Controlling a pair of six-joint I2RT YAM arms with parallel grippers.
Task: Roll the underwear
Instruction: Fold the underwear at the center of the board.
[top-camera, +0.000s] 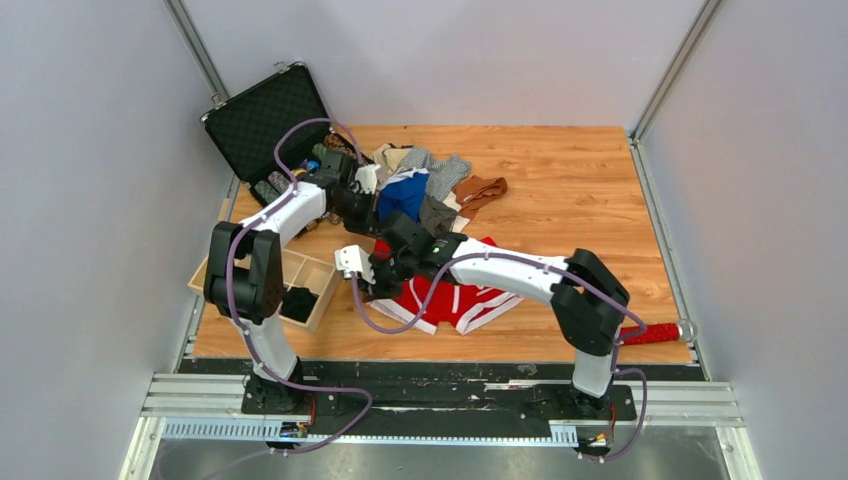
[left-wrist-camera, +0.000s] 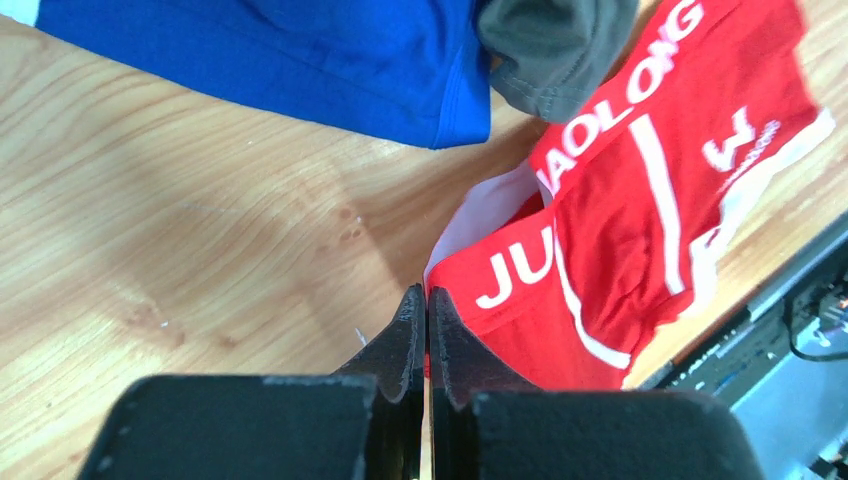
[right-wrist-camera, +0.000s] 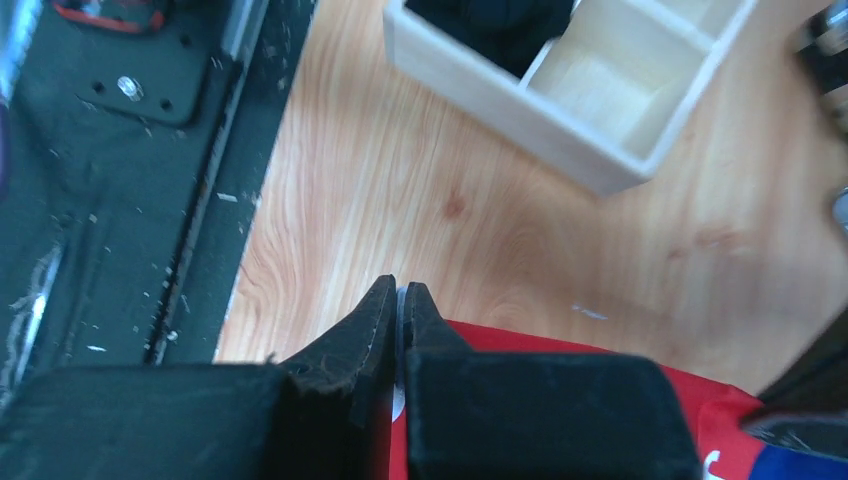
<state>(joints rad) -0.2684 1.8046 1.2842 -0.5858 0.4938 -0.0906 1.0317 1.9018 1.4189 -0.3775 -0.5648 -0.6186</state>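
**Tools closed at red edge**

The red underwear (top-camera: 460, 300) lies partly on the counter (top-camera: 580, 200), at 6 o'clock from the underwear pile (top-camera: 430, 185). The left tool (left-wrist-camera: 428, 295) and right tool (right-wrist-camera: 400, 290) each have fingers pressed together at its edge; any pinch is unclear.

Red underwear (top-camera: 465, 300) with white lettering and trim spread out near the front edge of the table (top-camera: 580, 200), behind it a loose heap of underwear (top-camera: 440, 180) in blue, grey, brown, beige.
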